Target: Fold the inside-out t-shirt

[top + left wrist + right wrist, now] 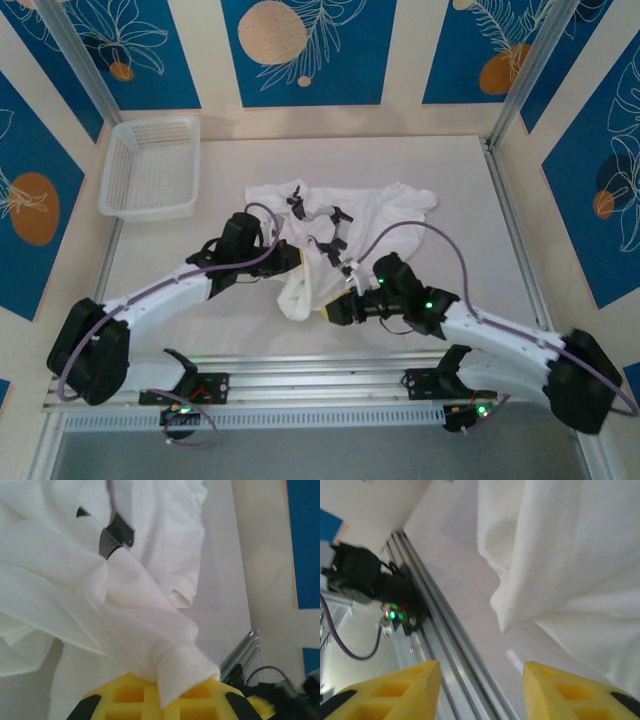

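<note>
White t-shirt [345,235] — crumpled, mid-table

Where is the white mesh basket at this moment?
In the top view, the basket sits at the far left corner of the table, apart from the crumpled t-shirt.

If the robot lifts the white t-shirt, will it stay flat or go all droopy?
Probably droopy: the t-shirt lies in wrinkles and soft folds on the table. It looks thin and light, since a bunch of it squeezes small inside the left gripper. Pushing it would likely just crumple it, not slide it whole.
</note>
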Action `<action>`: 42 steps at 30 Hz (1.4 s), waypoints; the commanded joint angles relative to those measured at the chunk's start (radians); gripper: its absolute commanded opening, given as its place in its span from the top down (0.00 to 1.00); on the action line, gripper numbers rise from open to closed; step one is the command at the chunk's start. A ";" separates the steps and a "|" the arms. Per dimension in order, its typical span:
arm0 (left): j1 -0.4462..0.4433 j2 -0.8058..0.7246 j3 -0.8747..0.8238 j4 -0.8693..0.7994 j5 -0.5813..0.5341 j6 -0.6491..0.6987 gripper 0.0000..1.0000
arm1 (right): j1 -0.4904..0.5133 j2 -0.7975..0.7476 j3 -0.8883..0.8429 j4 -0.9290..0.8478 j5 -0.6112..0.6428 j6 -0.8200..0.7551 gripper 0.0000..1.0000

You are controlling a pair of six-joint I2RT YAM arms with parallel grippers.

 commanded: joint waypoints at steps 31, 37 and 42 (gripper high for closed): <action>0.150 -0.085 -0.038 -0.079 0.016 0.151 0.62 | -0.090 0.203 0.012 0.376 -0.186 0.052 1.00; 0.119 -0.289 -0.025 -0.293 -0.147 0.290 0.46 | -0.151 0.181 -0.008 0.357 -0.206 0.052 1.00; -0.160 -0.332 0.064 -0.578 -0.633 0.352 0.55 | -0.164 0.197 -0.003 0.344 -0.205 0.053 1.00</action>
